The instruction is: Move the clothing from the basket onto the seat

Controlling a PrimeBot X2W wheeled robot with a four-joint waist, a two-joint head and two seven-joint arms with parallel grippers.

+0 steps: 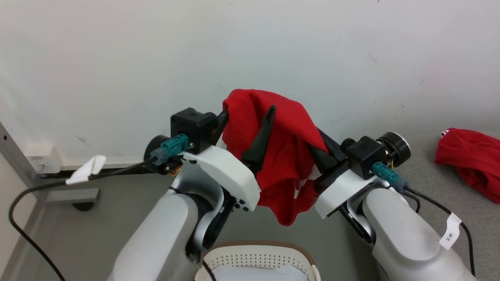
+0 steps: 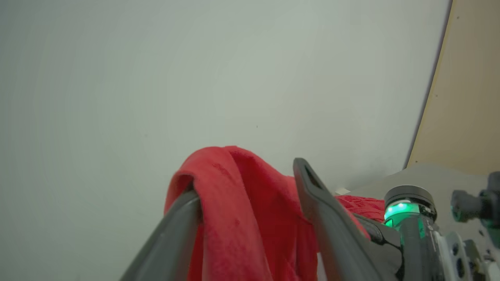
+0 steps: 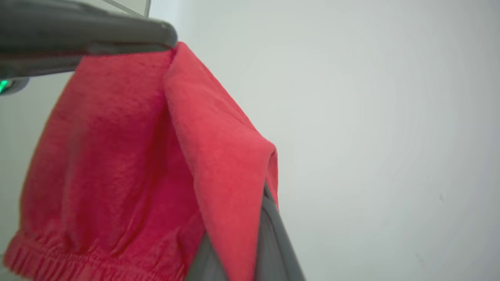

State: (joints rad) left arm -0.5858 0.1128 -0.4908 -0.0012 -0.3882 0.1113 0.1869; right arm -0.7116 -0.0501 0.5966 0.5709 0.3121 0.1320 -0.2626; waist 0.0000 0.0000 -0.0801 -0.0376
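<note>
A red garment (image 1: 281, 156) of the clothing hangs in the air between both raised grippers, its hem drooping above the basket (image 1: 258, 255). My left gripper (image 1: 248, 113) is open; the cloth is draped over one finger (image 2: 175, 226), while the other finger (image 2: 324, 218) stands bare in front of it. My right gripper (image 1: 318, 146) is shut on the garment, its fingers (image 3: 269, 222) wrapped in red cloth (image 3: 129, 156). Another red garment (image 1: 470, 160) lies on the grey seat (image 1: 425, 179) at the far right. The cream basket shows at the bottom edge, with something pale inside.
A white wall (image 1: 250, 47) stands close behind the grippers. At the left are a metal frame (image 1: 23, 168), a small white box (image 1: 41, 156) and a black cable (image 1: 23, 230) looping down. Grey floor (image 1: 113, 203) lies below the arms.
</note>
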